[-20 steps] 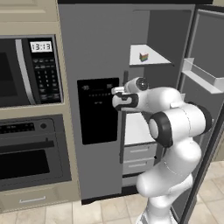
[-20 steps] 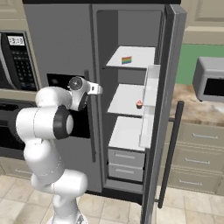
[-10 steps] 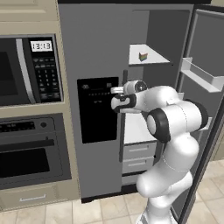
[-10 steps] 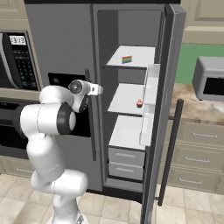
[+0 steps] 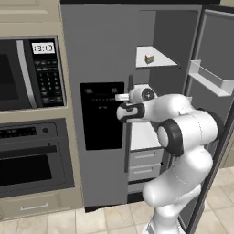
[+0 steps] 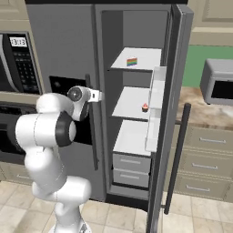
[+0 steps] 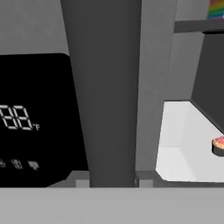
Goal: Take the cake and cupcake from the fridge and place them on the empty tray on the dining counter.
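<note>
The grey fridge [image 5: 100, 45] has its right door [image 6: 175, 91] swung open and its left door closed. My gripper [image 7: 111, 181] is shut on the left door's dark vertical handle [image 5: 130, 119], at about dispenser-panel height [image 6: 93, 98]. The rainbow cake [image 6: 131, 62] sits on the top white shelf [image 5: 149, 59], at the top right corner of the hand view [image 7: 215, 8]. The pink cupcake [image 6: 145, 108] stands on the middle shelf, at the right edge of the hand view [image 7: 218, 145]. The tray and the dining counter are out of view.
A built-in microwave [image 5: 27, 73] and oven [image 5: 32, 160] sit left of the fridge. The open door's white bins [image 5: 210, 77] jut out right of the arm. A toaster oven [image 6: 218, 86] stands on the counter [image 6: 200, 109] by the green wall. Grey drawers [image 6: 132, 168] lie under the shelves.
The jaws have closed from wide open onto the left door's handle. The arm has shifted only slightly; cake and cupcake have not moved.
</note>
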### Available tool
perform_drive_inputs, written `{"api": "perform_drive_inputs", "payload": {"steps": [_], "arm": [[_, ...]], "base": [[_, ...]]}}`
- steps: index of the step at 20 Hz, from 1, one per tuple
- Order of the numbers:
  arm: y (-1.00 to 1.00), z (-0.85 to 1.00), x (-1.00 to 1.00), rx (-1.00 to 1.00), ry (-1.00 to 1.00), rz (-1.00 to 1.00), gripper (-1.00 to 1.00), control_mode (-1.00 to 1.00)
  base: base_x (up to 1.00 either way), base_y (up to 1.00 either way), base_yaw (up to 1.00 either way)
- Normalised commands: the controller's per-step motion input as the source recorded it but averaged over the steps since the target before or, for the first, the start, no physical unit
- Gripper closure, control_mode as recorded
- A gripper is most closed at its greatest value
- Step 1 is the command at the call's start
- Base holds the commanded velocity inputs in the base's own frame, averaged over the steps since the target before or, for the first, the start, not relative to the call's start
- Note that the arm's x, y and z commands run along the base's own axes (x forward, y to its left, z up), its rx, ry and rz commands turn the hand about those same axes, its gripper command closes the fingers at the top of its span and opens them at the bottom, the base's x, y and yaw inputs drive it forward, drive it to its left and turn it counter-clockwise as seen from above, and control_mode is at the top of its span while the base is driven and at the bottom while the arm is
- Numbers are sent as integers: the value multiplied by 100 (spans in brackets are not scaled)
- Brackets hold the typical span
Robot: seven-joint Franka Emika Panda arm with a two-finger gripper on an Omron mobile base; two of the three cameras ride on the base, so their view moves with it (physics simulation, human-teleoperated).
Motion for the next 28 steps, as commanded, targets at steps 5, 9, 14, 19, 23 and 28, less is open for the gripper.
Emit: {"api": "perform_drive_inputs", "payload": {"steps": [5, 9, 14, 19, 23, 28], "arm": [[97, 0, -100, 0, 0, 3, 100, -100], [100, 0, -97, 0, 6, 3, 100, -100], [100, 0, -75, 0, 18, 2, 100, -100], [100, 1, -41, -1, 30, 8, 100, -100], [100, 0, -38, -5, 31, 13, 100, -100], [100, 0, -54, -7, 25, 14, 100, -100]], "base": [[0, 0, 0], [0, 0, 0], [0, 0, 0], [0, 0, 0], [0, 0, 0], [0, 0, 0]]}}
